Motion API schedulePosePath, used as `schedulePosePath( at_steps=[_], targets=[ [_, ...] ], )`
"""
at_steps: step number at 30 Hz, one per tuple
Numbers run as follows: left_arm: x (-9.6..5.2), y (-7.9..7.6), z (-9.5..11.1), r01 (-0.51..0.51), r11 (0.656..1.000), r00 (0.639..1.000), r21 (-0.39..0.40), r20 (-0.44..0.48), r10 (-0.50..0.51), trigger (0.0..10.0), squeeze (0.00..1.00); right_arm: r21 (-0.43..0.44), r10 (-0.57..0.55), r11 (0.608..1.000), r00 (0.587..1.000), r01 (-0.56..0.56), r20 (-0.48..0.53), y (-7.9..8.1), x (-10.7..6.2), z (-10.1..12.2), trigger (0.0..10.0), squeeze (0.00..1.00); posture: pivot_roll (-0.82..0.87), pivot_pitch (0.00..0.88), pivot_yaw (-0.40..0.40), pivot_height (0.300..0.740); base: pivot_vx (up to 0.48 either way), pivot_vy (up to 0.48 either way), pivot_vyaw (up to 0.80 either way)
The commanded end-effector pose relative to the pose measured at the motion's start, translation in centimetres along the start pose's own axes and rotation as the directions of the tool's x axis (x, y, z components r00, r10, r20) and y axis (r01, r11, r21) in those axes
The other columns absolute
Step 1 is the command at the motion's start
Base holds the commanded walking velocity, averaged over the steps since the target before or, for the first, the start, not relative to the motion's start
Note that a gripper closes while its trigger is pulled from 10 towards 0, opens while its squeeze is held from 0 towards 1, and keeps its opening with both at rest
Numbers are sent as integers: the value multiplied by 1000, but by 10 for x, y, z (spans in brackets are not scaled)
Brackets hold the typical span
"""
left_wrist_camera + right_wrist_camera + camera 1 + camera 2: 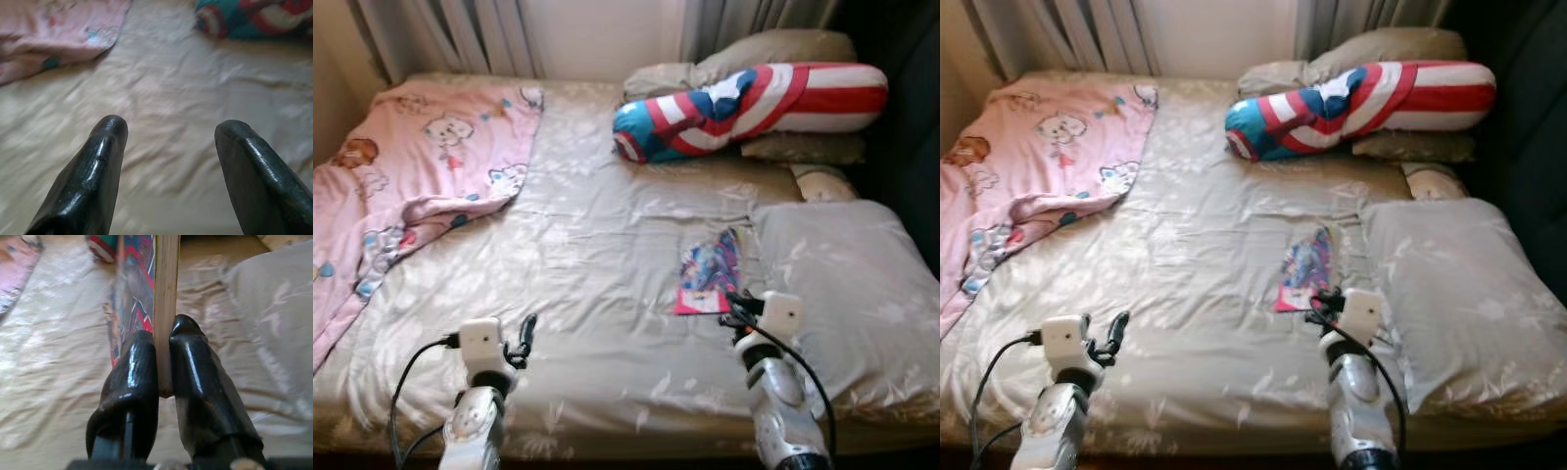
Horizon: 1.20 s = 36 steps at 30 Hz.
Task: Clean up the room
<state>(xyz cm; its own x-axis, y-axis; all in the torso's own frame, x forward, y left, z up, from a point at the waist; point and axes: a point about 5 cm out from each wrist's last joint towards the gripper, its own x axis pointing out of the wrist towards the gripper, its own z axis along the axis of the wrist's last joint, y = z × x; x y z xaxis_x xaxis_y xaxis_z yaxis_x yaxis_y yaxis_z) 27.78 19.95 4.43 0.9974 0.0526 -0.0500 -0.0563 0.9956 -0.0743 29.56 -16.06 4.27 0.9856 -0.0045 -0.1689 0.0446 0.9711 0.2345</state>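
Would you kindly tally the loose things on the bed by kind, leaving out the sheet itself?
Grey pillows: 3, one large near the right edge and two behind the bolster
Captain America bolster: 1
Pink cartoon blanket: 1
Colourful book, clamped by the right gripper: 1
Total: 6

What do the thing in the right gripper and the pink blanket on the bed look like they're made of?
The book clamped in the right gripper looks like paper: a pale page-block edge beside a glossy, colourfully printed cover, probably thin card. The pink blanket looks like soft matte fabric, possibly cotton: it lies in loose folds and carries cartoon prints.
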Motion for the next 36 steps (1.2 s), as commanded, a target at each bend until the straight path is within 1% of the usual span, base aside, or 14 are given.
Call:
schedulePosePath(
  at_steps=[1, 23, 26, 28, 31, 34, 36],
  targets=[
    [-8, 7, -7, -19, 1000, 999, 5, -33, 19, 10000, 0, 2, -2, 1000, 999, 2, 35, 1, 2, 6, 10000, 0, 27, 111, -46, 740, 0, 0, 0],
    [-9, 4, -2, 3, 1000, 1000, 11, -16, -3, 10000, 0, 7, 15, 1000, 999, -16, 46, 5, 2, 7, 10000, 0, 27, 113, -42, 740, 0, 0, 0],
    [-9, 3, 1, 7, 1000, 1000, 12, -6, -7, 10000, 0, -8, 33, 999, 999, -33, 27, 7, 2, 5, 10000, 0, 28, 114, -42, 740, 0, 0, 0],
    [-8, 3, 2, 8, 1000, 1000, 12, -1, -8, 10000, 0, -14, 45, 999, 999, -45, 6, 9, 3, 3, 10000, 0, 27, 114, -42, 731, 0, 0, 0],
    [-7, 3, 3, 8, 1000, 1000, 11, 2, -8, 10000, 0, -13, 56, 998, 998, -56, 12, 12, 3, 4, 10000, 0, 26, 115, -43, 706, 0, 0, 0],
    [-7, 3, 4, 8, 1000, 1000, 11, 2, -8, 10000, 0, -13, 59, 998, 998, -58, 14, 12, 3, 4, 10000, 0, 27, 115, -43, 696, 0, 0, 0],
    [-8, 3, 4, 9, 1000, 1000, 9, 2, -9, 10000, 0, -10, 66, 998, 998, -66, 21, 13, 3, 4, 10000, 0, 27, 116, -42, 676, 0, 0, 0]
  ],
)
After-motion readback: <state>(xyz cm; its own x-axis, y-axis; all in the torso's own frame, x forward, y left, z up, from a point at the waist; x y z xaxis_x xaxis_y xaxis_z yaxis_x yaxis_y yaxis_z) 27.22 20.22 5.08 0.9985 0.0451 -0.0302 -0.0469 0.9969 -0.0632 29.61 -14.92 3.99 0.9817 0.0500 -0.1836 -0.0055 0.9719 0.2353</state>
